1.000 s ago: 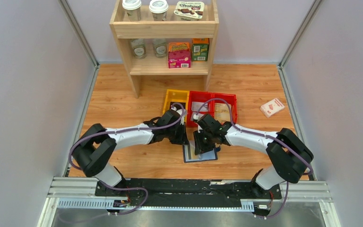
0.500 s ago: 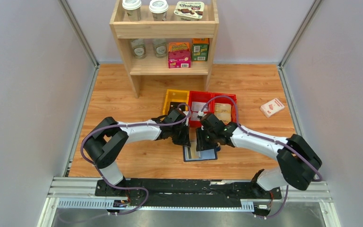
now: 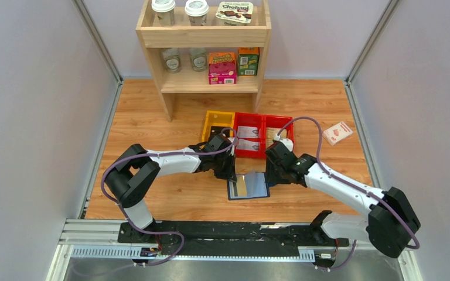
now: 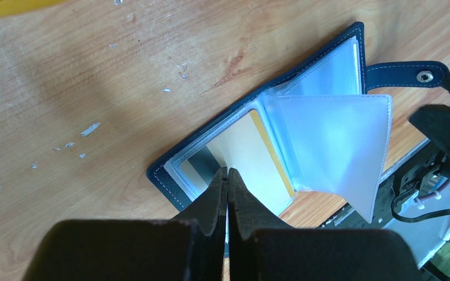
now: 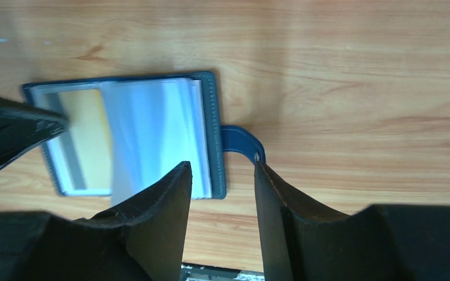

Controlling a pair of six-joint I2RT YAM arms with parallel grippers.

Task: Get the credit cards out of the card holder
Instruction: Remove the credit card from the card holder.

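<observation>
The navy card holder (image 3: 256,186) lies open on the wooden table, its snap tab (image 4: 407,75) pointing right. A gold-yellow card with a grey stripe (image 4: 252,152) sits in its left clear sleeve; I see no black cards in the holder. One pale sleeve page (image 4: 334,140) stands half turned. My left gripper (image 4: 227,171) is shut, its tips down on the left page over that card. My right gripper (image 5: 222,165) is open and empty, just above the holder's (image 5: 152,117) right edge and tab (image 5: 240,140). Seen from above, the left gripper (image 3: 229,172) and right gripper (image 3: 269,175) flank the holder.
A yellow bin (image 3: 218,120) and red bins (image 3: 263,132) holding light cards stand just behind the holder. A wooden shelf (image 3: 205,41) with cups and boxes is at the back. A white-and-red box (image 3: 337,133) lies at the right. Grey walls close both sides.
My right gripper has moved off the holder to its right edge, uncovering the open sleeves and the yellow card. My left arm came down slightly a second ago and has since held still.
</observation>
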